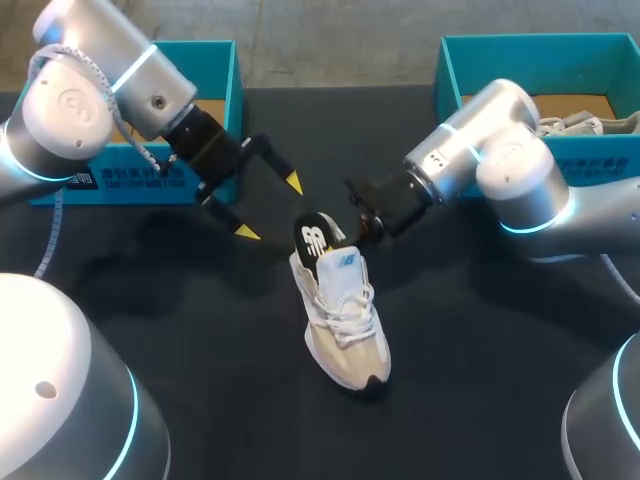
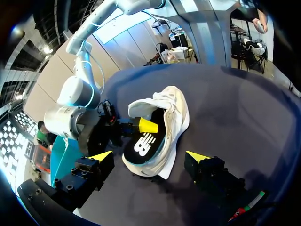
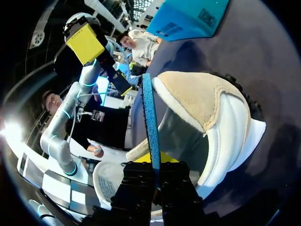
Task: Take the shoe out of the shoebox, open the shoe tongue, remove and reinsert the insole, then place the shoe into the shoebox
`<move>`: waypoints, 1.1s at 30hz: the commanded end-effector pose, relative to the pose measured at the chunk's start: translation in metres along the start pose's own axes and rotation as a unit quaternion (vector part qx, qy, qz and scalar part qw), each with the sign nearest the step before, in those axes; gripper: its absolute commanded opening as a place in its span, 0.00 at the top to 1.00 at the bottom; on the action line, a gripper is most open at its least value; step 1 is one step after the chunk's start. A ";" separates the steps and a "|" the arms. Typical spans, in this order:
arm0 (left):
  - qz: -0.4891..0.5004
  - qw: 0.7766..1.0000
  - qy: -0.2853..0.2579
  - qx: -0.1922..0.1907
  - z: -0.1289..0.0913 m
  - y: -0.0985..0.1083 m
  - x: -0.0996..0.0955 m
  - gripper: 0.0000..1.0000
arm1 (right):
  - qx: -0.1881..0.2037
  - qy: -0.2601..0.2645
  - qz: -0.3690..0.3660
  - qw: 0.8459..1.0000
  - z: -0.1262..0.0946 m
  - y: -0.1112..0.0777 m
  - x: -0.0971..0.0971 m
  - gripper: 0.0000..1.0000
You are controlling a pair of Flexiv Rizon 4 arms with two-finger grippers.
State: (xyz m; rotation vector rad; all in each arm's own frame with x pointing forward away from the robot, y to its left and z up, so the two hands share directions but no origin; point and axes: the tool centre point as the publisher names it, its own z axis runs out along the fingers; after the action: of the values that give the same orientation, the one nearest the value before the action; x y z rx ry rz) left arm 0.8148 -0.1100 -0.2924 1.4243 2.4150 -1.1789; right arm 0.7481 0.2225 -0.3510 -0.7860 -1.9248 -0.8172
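A white and beige sneaker [image 1: 343, 320] lies on the dark table, its black toe pointing to the front edge. A black insole [image 1: 314, 240] with a white logo sticks up out of its heel opening. My right gripper [image 1: 366, 226] is shut on the insole's edge; in the right wrist view the blue-edged insole [image 3: 150, 117] stands between its fingers [image 3: 155, 165], beside the shoe's heel [image 3: 202, 99]. My left gripper [image 1: 270, 207] hangs open just left of the insole, touching nothing. In the left wrist view its yellow tips [image 2: 149, 156] stand wide apart in front of the insole [image 2: 143, 143] and shoe [image 2: 171, 110].
One teal shoebox [image 1: 215, 47] stands at the back left behind my left arm. Another teal shoebox [image 1: 520, 42] at the back right holds a second light shoe [image 1: 580, 125]. Bare dark table surrounds the sneaker.
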 end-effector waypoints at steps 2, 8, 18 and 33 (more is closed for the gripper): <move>0.000 1.000 0.001 -0.001 0.001 0.000 -0.001 0.00 | 0.001 -0.009 0.003 1.000 0.004 -0.005 0.002 0.93; 0.000 1.000 0.002 -0.004 0.000 -0.001 0.000 0.00 | -0.001 -0.024 -0.007 1.000 -0.002 0.003 0.004 0.71; 0.000 1.000 0.002 -0.006 -0.003 0.000 0.000 0.00 | -0.002 -0.042 -0.023 0.999 -0.015 0.018 0.010 0.68; 0.002 1.000 0.008 -0.012 -0.001 0.000 -0.002 0.00 | 0.015 -0.035 -0.016 0.999 -0.009 0.012 0.000 1.00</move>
State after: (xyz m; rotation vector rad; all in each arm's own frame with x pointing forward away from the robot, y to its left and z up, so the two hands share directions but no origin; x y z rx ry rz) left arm 0.8169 -0.1091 -0.2916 1.4348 2.4255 -1.1453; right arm 0.7640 0.2206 -0.3412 -0.7761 -2.0133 -0.7892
